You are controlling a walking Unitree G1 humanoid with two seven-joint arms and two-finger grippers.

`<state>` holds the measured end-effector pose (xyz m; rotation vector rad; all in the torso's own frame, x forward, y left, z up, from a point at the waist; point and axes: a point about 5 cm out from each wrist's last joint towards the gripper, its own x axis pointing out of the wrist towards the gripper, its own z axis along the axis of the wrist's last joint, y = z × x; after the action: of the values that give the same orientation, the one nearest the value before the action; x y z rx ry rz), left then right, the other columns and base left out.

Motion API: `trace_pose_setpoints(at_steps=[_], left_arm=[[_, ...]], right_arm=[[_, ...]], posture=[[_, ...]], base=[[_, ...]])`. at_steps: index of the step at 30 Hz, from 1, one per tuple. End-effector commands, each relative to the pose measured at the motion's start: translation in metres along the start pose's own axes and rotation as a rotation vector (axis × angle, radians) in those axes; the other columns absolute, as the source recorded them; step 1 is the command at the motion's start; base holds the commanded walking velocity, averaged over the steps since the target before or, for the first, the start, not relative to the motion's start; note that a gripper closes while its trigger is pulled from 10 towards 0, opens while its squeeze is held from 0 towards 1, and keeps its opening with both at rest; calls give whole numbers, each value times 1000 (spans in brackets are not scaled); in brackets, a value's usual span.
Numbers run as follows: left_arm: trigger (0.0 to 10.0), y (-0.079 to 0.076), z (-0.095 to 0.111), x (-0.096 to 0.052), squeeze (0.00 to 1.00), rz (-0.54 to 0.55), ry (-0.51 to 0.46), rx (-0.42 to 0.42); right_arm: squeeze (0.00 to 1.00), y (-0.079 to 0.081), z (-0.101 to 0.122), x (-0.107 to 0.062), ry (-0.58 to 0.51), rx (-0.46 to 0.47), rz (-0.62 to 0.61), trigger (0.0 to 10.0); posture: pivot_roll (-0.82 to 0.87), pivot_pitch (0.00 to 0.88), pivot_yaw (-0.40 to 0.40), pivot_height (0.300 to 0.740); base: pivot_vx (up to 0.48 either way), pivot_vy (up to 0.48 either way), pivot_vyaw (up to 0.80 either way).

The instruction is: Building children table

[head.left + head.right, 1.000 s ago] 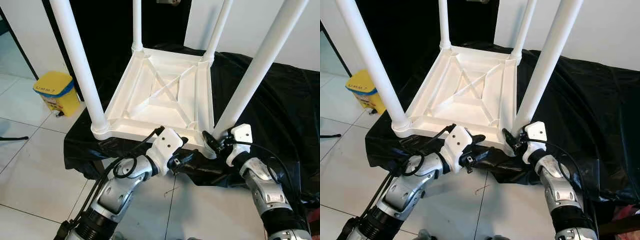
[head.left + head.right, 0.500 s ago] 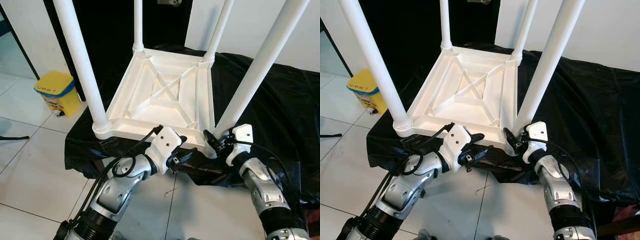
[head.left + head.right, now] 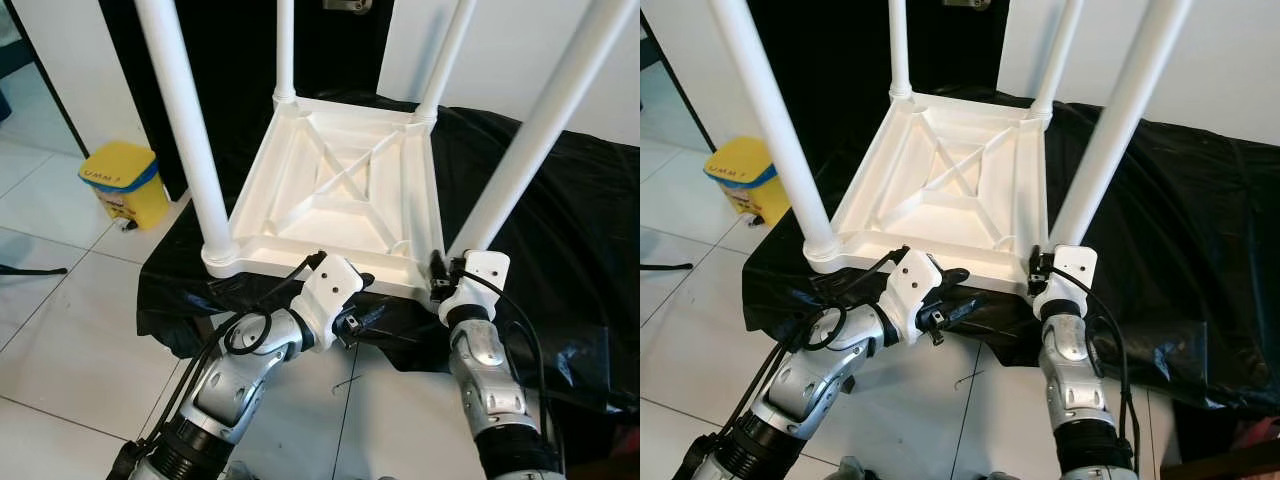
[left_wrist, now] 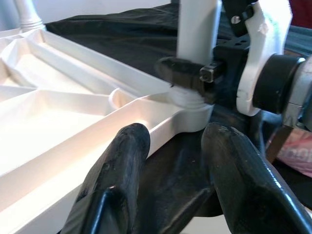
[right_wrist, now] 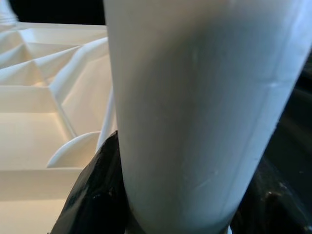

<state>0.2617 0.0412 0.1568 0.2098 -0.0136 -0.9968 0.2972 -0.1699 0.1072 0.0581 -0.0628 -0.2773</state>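
Note:
A white children's table [image 3: 340,200] lies upside down on a black cloth [image 3: 570,250], with its four legs pointing up. My right gripper [image 3: 440,276] is at the base of the near right leg [image 3: 530,140]. In the right wrist view that leg [image 5: 195,107] sits between the black fingers [image 5: 95,195], which are shut on it. My left gripper [image 3: 365,302] is open at the table's near rim [image 4: 73,161]. Its two fingers [image 4: 122,165] are spread just below the edge, left of that leg.
A yellow bin [image 3: 120,180] with a blue liner stands on the white tile floor [image 3: 60,340] to the left. A dark panel [image 3: 230,60] and a white wall are behind the table. The cloth hangs over the front edge.
My right forearm has swung in under the near right leg and now stands more upright, with the gripper tighter at the leg's base. The camera shifted slightly. The left arm has hardly moved.

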Motion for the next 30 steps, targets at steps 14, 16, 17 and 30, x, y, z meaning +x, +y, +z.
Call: trace_pose_setpoints(at_steps=[14, 16, 17, 30], left_arm=[[10000, -5, 0, 0, 0, -44, 4, -6], [10000, -5, 0, 0, 0, -44, 4, -7], [10000, -6, 0, 0, 0, -44, 4, -8], [10000, -6, 1, 2, 0, -43, -2, -13]], right_arm=[[0, 5, -20, -12, 109, -22, -54, 10000], [0, 5, -19, -12, 108, -23, -57, 10000], [0, 5, -19, -12, 104, -16, -51, 10000], [824, 6, -2, -21, -6, 6, 151, 10000]], posture=[[1, 91, -81, 740], [1, 91, -81, 740], [1, 91, -82, 740], [-10, 89, -89, 740]], base=[[0, 0, 0], [0, 0, 0], [0, 0, 0], [0, 0, 0]])
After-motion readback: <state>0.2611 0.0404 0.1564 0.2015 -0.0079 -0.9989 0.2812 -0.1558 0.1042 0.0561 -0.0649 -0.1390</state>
